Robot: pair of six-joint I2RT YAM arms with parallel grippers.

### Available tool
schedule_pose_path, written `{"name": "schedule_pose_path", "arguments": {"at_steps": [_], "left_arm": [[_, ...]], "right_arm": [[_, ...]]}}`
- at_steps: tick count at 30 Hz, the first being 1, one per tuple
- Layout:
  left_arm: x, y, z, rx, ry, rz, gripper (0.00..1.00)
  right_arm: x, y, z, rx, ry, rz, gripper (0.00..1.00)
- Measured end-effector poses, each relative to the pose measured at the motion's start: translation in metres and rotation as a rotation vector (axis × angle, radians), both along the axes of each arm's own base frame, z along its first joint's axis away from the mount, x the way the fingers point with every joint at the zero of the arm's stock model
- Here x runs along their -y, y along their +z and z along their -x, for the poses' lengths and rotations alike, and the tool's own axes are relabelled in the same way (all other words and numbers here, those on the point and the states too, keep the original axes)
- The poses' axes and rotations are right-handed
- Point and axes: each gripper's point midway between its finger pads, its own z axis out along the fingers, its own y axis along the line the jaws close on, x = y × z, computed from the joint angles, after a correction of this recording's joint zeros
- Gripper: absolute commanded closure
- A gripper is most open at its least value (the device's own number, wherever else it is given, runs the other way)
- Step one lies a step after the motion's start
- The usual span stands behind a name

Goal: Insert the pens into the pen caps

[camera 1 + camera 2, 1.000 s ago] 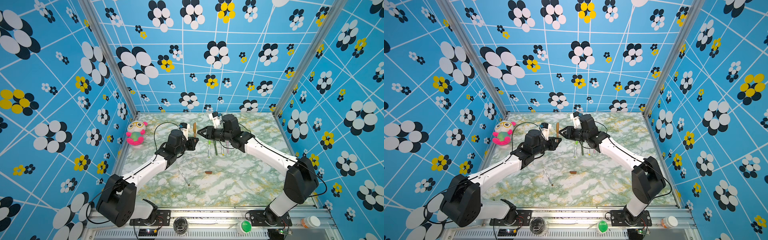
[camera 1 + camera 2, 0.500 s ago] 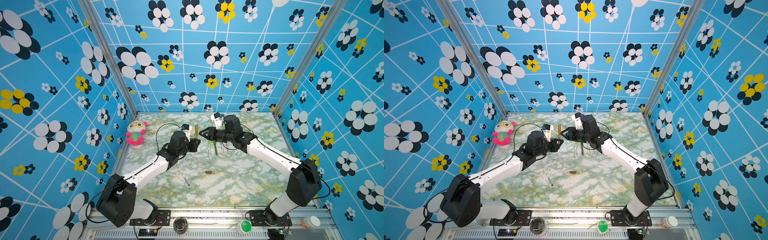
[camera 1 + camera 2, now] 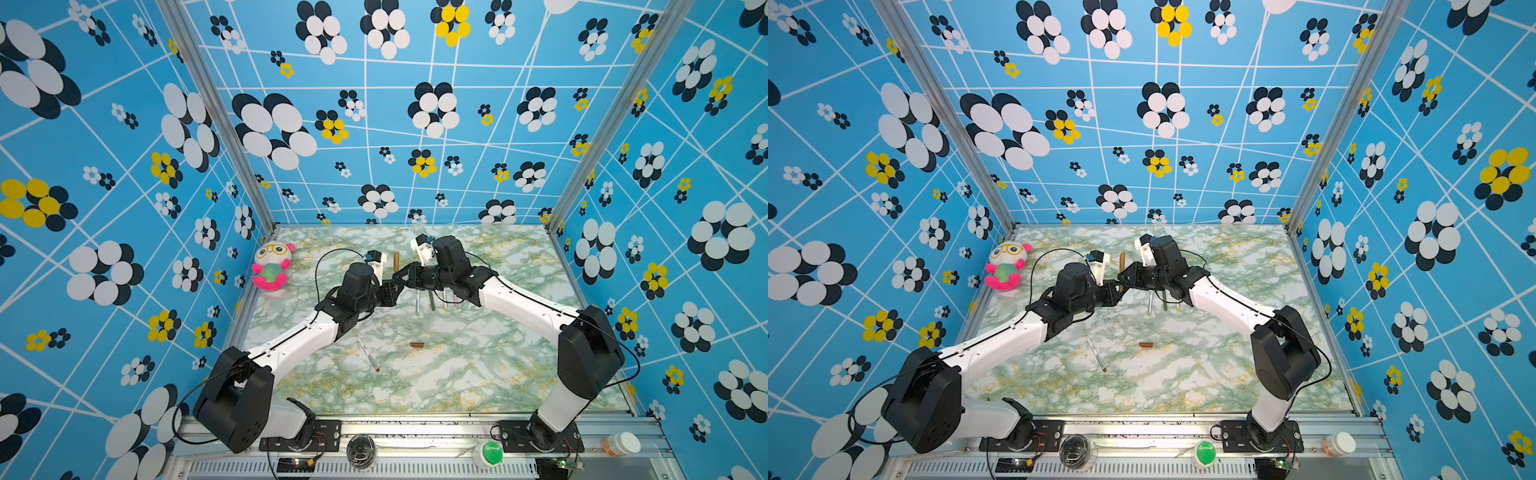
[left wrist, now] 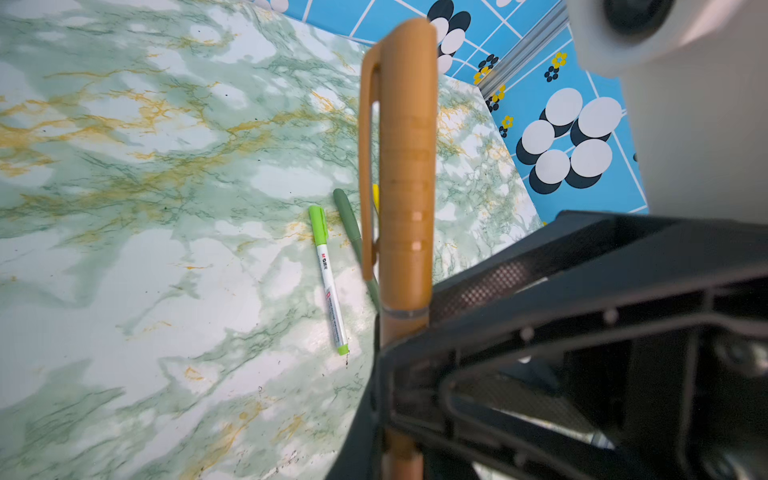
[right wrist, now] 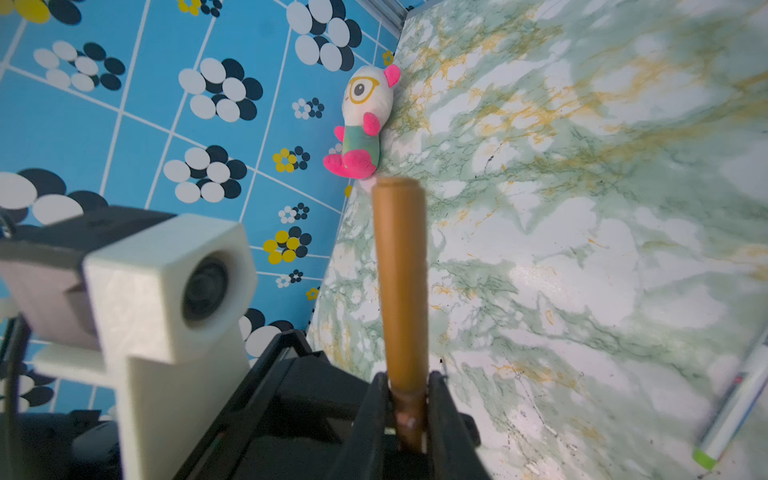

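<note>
The left gripper (image 3: 392, 289) and the right gripper (image 5: 406, 399) both pinch the brown pen (image 4: 401, 328). Its cap (image 3: 397, 259) points toward twelve o'clock.

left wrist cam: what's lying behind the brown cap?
On the marble table, a lime-capped white pen and a dark green pen. A yellow bit shows past the clip; the brown cap covers the rest of it.
</note>
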Motion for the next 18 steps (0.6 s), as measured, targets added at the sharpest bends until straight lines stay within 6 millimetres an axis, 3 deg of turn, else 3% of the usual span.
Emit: {"name": "schedule_pose_path", "arguments": {"at_steps": [8, 14, 18], "left_arm": [[0.000, -0.001, 0.001, -0.015, 0.005, 0.005, 0.97], [-0.004, -0.001, 0.005, -0.017, 0.010, -0.004, 0.47], [-0.017, 0.005, 0.021, 0.015, 0.020, -0.022, 0.35]], "right_arm": [[0.000, -0.001, 0.000, 0.007, -0.009, 0.026, 0.97], [0.002, 0.000, -0.004, 0.010, -0.055, 0.052, 0.98], [0.006, 0.003, -0.011, 0.009, -0.097, 0.071, 0.98]]}}
